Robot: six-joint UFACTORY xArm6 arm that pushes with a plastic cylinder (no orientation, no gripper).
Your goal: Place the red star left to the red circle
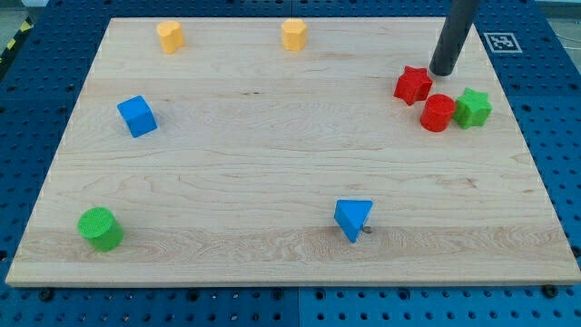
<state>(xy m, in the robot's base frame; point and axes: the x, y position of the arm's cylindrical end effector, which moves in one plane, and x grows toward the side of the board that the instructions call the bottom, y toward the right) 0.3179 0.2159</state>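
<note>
The red star (pixel 413 84) lies near the view's upper right on the wooden board. The red circle (pixel 438 113) sits just below and to the right of it, nearly touching. A green star (pixel 472 108) touches the red circle on its right side. My tip (pixel 444 71) rests on the board just above and to the right of the red star, a small gap away, and directly above the red circle.
Two yellow blocks (pixel 170 35) (pixel 293 34) stand at the view's top. A blue cube (pixel 137 116) is at the left, a green cylinder (pixel 100 228) at the bottom left, a blue triangle (pixel 352 218) at the bottom centre. The board's right edge (pixel 531 154) is near.
</note>
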